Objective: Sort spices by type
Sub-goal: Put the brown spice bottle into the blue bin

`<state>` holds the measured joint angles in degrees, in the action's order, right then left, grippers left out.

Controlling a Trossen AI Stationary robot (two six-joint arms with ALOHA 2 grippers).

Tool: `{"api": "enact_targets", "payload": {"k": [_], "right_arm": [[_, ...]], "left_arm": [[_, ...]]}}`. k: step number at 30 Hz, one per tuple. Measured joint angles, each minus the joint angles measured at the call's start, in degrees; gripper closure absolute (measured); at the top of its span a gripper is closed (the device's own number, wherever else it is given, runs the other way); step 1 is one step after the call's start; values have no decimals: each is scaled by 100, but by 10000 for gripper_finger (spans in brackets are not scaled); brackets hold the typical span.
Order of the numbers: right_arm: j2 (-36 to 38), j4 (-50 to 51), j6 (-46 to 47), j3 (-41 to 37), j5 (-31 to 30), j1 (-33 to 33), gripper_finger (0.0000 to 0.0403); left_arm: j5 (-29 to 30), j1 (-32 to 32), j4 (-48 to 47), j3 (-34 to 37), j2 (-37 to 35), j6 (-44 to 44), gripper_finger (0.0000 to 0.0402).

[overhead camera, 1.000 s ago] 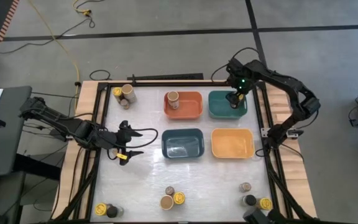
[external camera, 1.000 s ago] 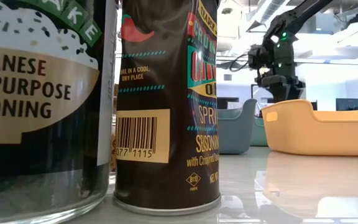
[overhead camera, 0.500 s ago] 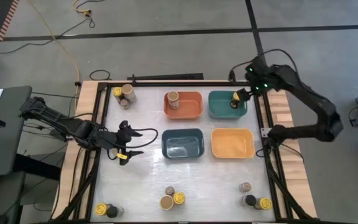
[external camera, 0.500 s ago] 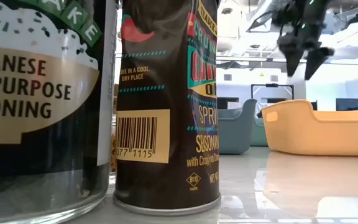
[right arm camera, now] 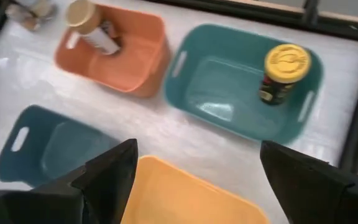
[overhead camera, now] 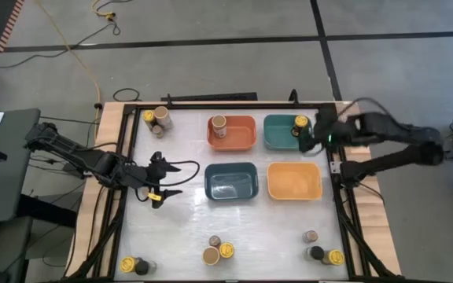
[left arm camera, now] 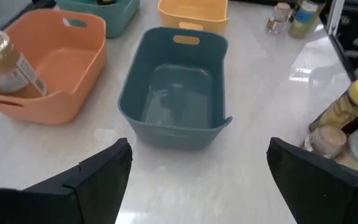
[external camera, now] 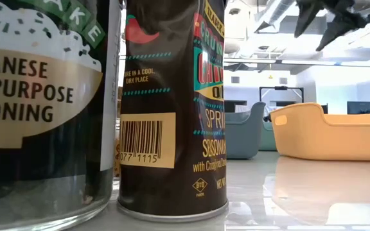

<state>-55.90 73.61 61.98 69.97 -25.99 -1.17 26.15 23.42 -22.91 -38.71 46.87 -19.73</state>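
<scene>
Both arms are dark, jointed and cable-draped, each claw with two black fingers.

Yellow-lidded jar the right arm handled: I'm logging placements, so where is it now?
The yellow-lidded jar stands upright in the teal bin, at its right end, beside the orange bin; the open right gripper is close by.

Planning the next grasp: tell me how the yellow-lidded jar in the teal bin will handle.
The yellow-lidded jar looks rigid, probably glass, so likely breakable. It stands upright in the teal bin, tall for its base, so a side push could tip it. Tipped, its round body would probably roll.
</scene>
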Motion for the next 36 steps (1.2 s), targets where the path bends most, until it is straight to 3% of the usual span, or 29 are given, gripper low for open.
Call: {"api": "enact_targets", "payload": {"k": [6,12,15,20,24,30,36], "right_arm": [[-520,274,1781,0,-1379,1989,39],[-1298,955,3280,0,-1467,3171,39],[-1698,954,3595,0,-1479,3599,39],[-2230,951,4136,-2,-1480,4127,39],[-2253,320,4344,-446,-1527,4440,39],[-1605,-1380,4301,-1806,-1825,4857,39],[-991,-2453,3457,-2515,-1942,5036,39]], "left_arm": [[144,-146,-349,-703,-2,403,44],[141,-277,-1245,-1547,6,-136,44],[-1,-281,-2022,-2016,115,-797,45],[-35,-273,-3226,-2713,601,-1086,49],[-35,-271,-3591,-3067,1147,-1162,50],[-276,-278,-3643,-3216,1755,-1350,50],[-682,-319,-3759,-3219,2181,-2281,50]]}}
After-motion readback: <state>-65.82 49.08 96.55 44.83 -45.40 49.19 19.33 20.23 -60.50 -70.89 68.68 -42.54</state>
